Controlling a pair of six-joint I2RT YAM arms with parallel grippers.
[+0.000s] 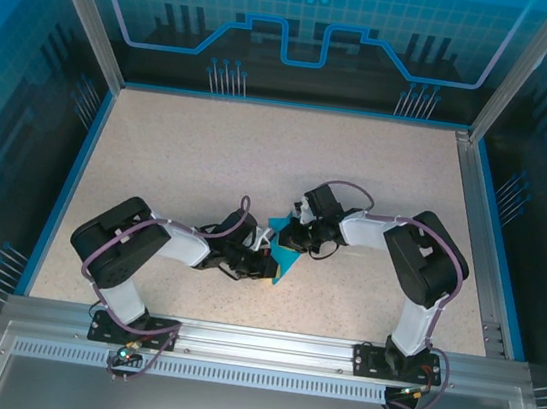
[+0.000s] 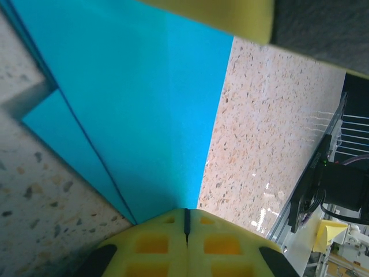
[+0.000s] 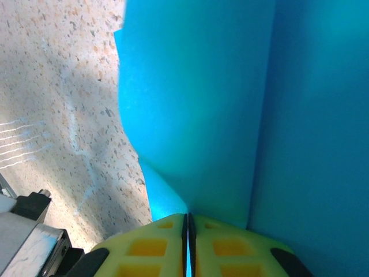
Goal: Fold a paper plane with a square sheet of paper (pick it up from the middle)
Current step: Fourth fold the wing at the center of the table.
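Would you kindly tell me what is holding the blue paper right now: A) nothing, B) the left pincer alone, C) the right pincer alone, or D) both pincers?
B: the left pincer is shut on the blue paper, and the right pincer is slightly open over it in its wrist view.

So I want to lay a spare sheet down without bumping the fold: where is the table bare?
The far half of the speckled beige tabletop, up to the blue back edge, is bare; so is the near strip along the metal rail. It is crowded mid-table, where the left gripper pinches the partly folded cyan-blue paper sheet and the right gripper, slightly open, is over it.
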